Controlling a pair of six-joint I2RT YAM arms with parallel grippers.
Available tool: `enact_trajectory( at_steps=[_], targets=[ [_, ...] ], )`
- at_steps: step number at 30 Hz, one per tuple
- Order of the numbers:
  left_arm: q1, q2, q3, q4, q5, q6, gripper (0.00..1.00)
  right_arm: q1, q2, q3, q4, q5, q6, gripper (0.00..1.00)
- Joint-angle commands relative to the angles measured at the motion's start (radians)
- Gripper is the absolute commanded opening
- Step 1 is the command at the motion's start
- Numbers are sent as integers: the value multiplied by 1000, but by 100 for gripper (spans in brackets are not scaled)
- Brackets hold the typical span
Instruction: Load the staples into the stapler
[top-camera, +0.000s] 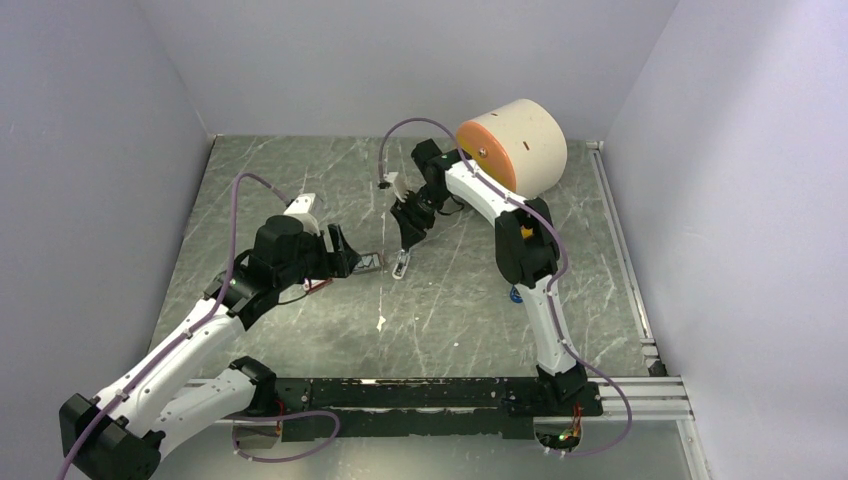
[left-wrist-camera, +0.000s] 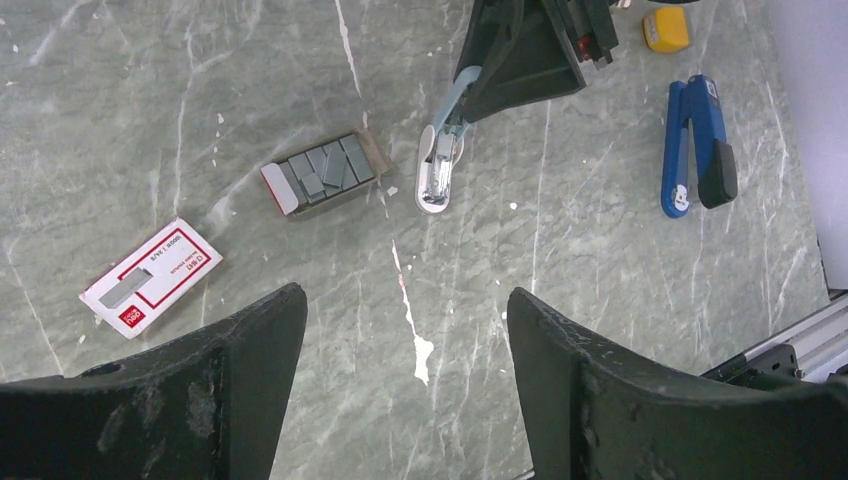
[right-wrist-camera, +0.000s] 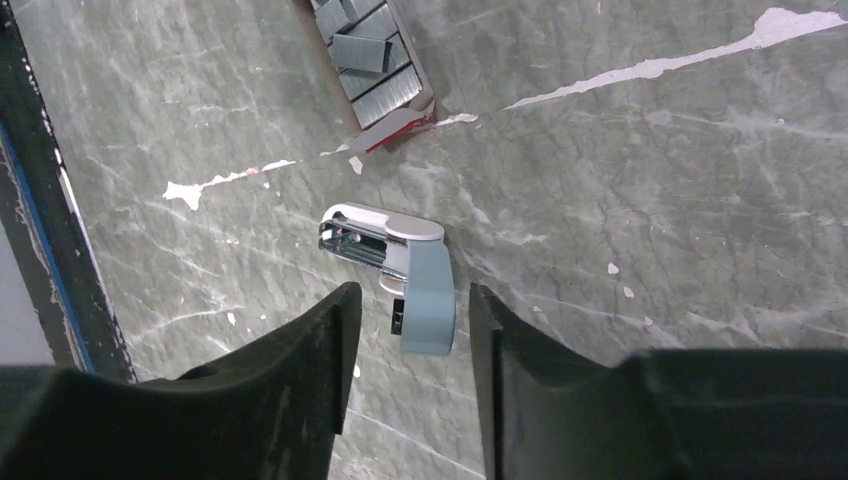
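The staples (left-wrist-camera: 325, 172) lie as dark-grey strips in an open tray, also seen at the top of the right wrist view as staples (right-wrist-camera: 365, 50). Another stapler (left-wrist-camera: 697, 145), bright blue with black parts, lies on the table at the right, apart from both grippers. My left gripper (left-wrist-camera: 405, 300) is open above bare table, near the tray (top-camera: 368, 262). My right gripper (right-wrist-camera: 412, 292) is open just above the short pale-blue-and-white stapler to be loaded. That stapler's raised blue flap stands between the jaws, with a gap on each side.
A red-and-white cardboard box (left-wrist-camera: 150, 277) lies left of the tray. A large cream and orange cylinder (top-camera: 515, 145) stands at the back right. White chips mark the marbled tabletop (left-wrist-camera: 420, 350). A metal rail (top-camera: 620, 240) runs along the right edge.
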Motion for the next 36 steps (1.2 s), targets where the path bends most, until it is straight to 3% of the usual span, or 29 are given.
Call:
enact_trajectory(
  at_steps=[1,3,8,13,21,23,27,32,36],
  targets=[
    [-5,1,10,17,-8,8,79,-6,-11,9,-15,-18,3,58],
    [-5,9,18,5,-21,7,79,-6,-27,-4,7,-13,24,75],
    [-5,6,14,1,-23,0,79,-6,-100,-40,136,43,166,86],
    [-5,-11,20,-37,-58,-47,83,0,-302,-233,428,127,413,88],
    [-5,-14,37,-39,-11,-41,92,57,-766,-701,736,562,840,86],
    [-5,-17,37,-24,44,-12,96,90,-897,-780,692,758,917,85],
    [-5,-26,41,-2,121,32,96,126,-1071,-904,554,1095,1135,85],
    [-5,-18,24,75,163,18,94,124,-1219,-1030,318,1418,1394,85],
    [-4,-3,9,118,191,-4,93,98,-1265,-1072,116,1497,1566,93]
  ],
)
